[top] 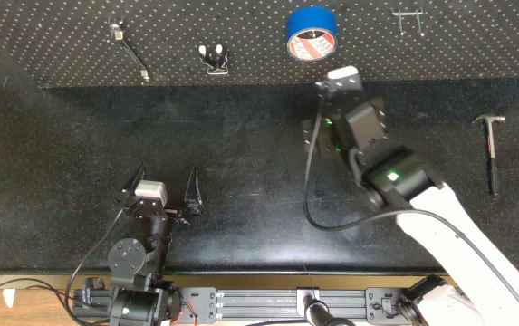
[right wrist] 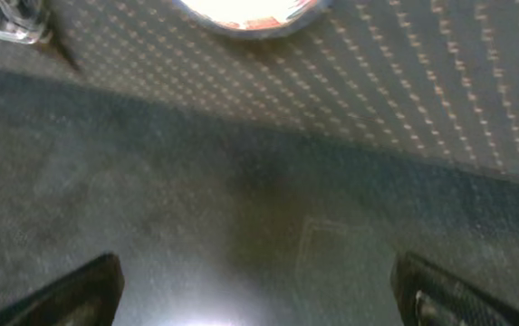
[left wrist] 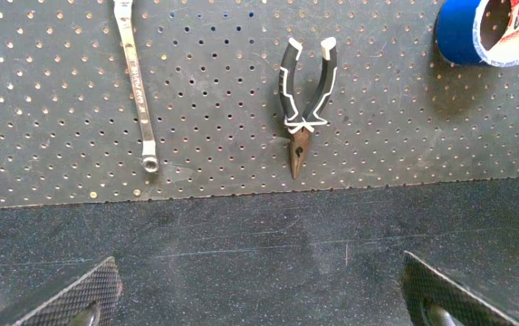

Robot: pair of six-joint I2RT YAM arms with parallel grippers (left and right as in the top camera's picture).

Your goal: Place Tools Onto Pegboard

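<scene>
**Tape at risk**

Left gripper (top: 165, 188), at 7 o'clock, gapes empty. Right gripper (right wrist: 257, 294), also open and empty, hangs near the blue tape (top: 312, 18) at 12. Swinging carelessly toward the hammer (top: 491, 154), which lies at 3 o'clock, could knock the roll off.
</scene>
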